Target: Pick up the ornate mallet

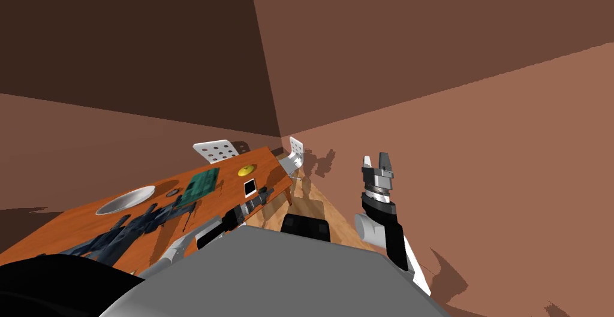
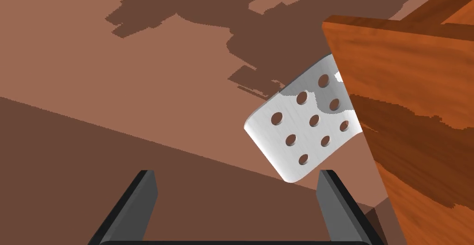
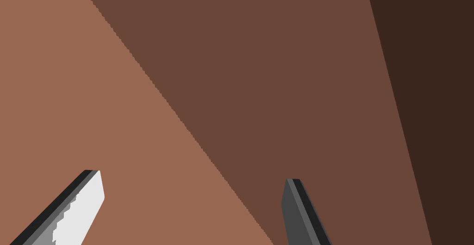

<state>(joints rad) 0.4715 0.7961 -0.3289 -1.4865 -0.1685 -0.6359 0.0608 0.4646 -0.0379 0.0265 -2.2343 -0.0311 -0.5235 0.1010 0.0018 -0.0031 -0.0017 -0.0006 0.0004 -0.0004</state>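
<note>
place: home, the dining corner of a room
table: long orange-brown wooden table [image 1: 54,232], standing near the corner where two walls meet
seating: white chair with a hole-punched back [image 1: 216,150] at the table's far long side; second white chair [image 1: 295,153] at its end
tabletop: household clutter, with a pale shallow bowl [image 1: 125,200], a green flat board [image 1: 201,186], a small yellow round thing [image 1: 246,170] and a pile of dark items [image 1: 135,226]
floor: light wood planks [image 1: 313,198]
walls: plain brown walls [image 1: 420,44], bare
</note>
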